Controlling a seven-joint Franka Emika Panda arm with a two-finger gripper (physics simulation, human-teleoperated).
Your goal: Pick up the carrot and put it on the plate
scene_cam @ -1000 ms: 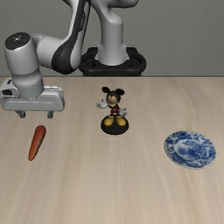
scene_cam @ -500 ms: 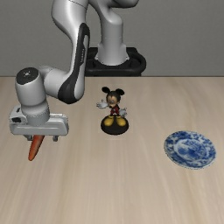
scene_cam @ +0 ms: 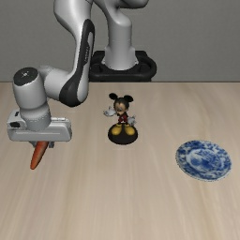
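Carrot (scene_cam: pixel 37 156): a slim orange cone, smooth, tapering to a point, tilted with its tip toward 7 o'clock and its thick end tucked up into the gripper (scene_cam: pixel 39 143), which is clamped on it from above. It sits over the table's (scene_cam: pixel 122 206) 9 o'clock side; I cannot tell whether the tip touches the surface. The gripper's body is a flat, boxy bar of matte white and grey, hung from a rounded white wrist, and the arm (scene_cam: pixel 70 84) behind it is glossy white shell with dark grey joints, curving up toward 1 o'clock. At 3 o'clock from the carrot, well apart, a mouse figurine (scene_cam: pixel 121 119) stands upright on a round black base: black ears, red shorts, yellow shoes. At 4 o'clock from the figurine lies the plate (scene_cam: pixel 203 159), round and shallow, white with a blue pattern, nothing on it. The table is pale wood with a fine grain.
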